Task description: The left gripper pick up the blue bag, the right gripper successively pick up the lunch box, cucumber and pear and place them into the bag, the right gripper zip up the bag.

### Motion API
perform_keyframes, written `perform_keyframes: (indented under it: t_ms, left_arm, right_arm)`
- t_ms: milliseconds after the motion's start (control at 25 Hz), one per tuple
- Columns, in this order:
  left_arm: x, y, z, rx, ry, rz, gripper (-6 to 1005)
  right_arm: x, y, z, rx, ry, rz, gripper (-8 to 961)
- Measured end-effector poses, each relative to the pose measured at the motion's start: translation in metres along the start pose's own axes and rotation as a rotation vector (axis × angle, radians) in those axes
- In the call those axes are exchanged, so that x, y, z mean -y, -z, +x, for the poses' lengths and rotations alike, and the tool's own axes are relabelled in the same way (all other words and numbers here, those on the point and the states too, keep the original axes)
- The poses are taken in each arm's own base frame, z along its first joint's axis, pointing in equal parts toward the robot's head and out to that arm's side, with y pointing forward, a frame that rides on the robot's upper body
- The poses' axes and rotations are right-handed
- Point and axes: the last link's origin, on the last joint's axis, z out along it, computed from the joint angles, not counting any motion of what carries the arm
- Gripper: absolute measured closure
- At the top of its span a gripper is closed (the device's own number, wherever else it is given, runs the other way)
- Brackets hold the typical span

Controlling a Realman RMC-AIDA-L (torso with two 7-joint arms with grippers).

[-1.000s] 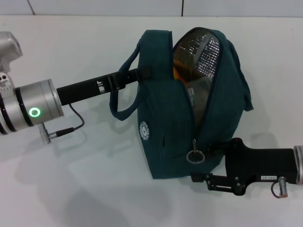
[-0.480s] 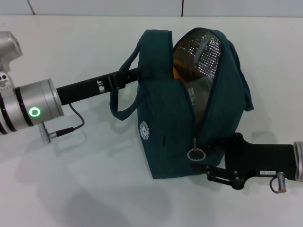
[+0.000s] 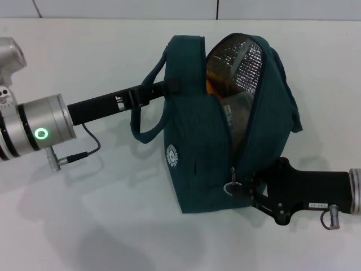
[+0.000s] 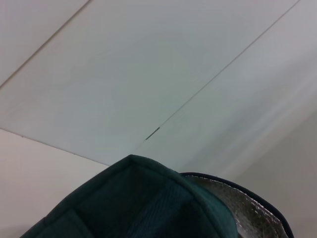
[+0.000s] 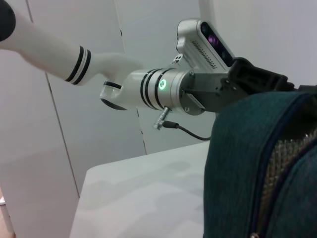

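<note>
Soft teal fabric makes up the bag [image 3: 225, 141], which stands on the white table [image 3: 101, 226] with its foil-lined mouth gaping; it likely sags and shifts when tugged, so the small metal zip ring [image 3: 232, 187] near the base is the place to pull. The left gripper [image 3: 161, 88] is clamped on the bag's upper seam by the strap. The right gripper [image 3: 243, 189] sits at the ring; it is closing

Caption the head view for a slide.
Left gripper holds the open blue bag by its top while the right gripper reaches its zipper pull.
</note>
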Motion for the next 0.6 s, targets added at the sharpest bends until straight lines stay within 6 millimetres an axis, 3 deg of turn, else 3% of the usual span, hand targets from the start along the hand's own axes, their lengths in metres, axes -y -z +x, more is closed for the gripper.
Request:
perform_keyframes:
  t_ms: [240,600]
  left_arm:
    - [0.0000,0.0000,0.0000,0.000,-0.002,0.000,933]
    - [0.0007,0.0024,-0.0022,0.002,-0.043,0.004,910]
  right_arm:
    - [0.0013,0.0004,0.0011,-0.005,0.001,0.012,944]
    - [0.0011,0.0039,-0.0006,0.016,0.028,0.020,943]
